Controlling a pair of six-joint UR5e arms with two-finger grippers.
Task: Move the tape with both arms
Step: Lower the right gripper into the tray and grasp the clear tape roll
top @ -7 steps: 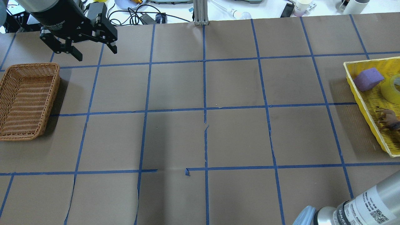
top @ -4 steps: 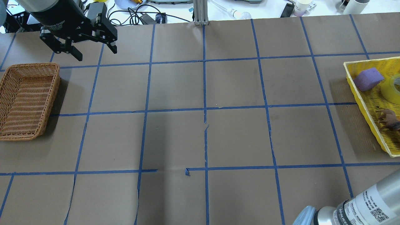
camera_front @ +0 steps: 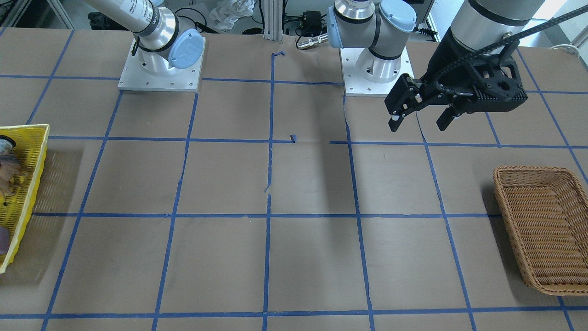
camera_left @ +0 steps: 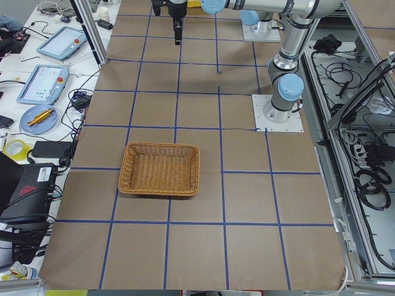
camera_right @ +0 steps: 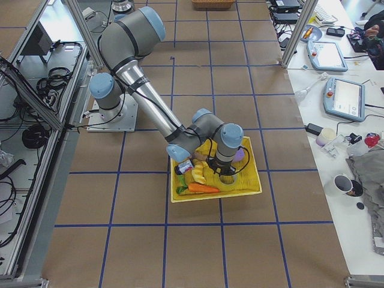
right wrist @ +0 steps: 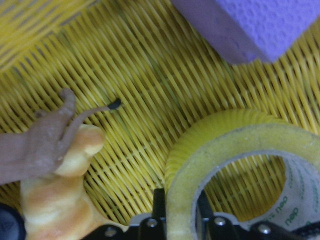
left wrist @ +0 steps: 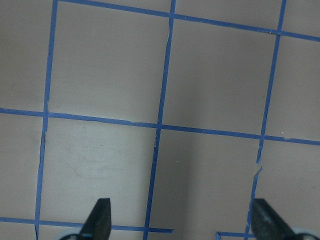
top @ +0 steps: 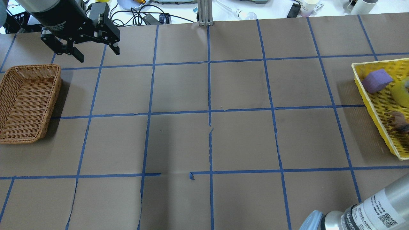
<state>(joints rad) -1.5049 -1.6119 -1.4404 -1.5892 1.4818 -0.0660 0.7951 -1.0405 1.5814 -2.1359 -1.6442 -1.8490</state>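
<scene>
Two-fingered right tool pinches tape; left tool spread.

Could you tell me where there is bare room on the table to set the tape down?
The whole middle of the table between the wicker basket and the yellow tray is bare, and the basket itself is empty. The tray is crowded: purple block, toy animal, and the right hand closed on the tape.

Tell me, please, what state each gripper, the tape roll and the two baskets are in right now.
Bright yellow tape roll: in the yellow plastic tray, gripped by its wall.
Right black two-finger gripper: shut on that roll.
Left black two-finger gripper: open, empty, hovering.
Brown wicker basket: empty.
</scene>
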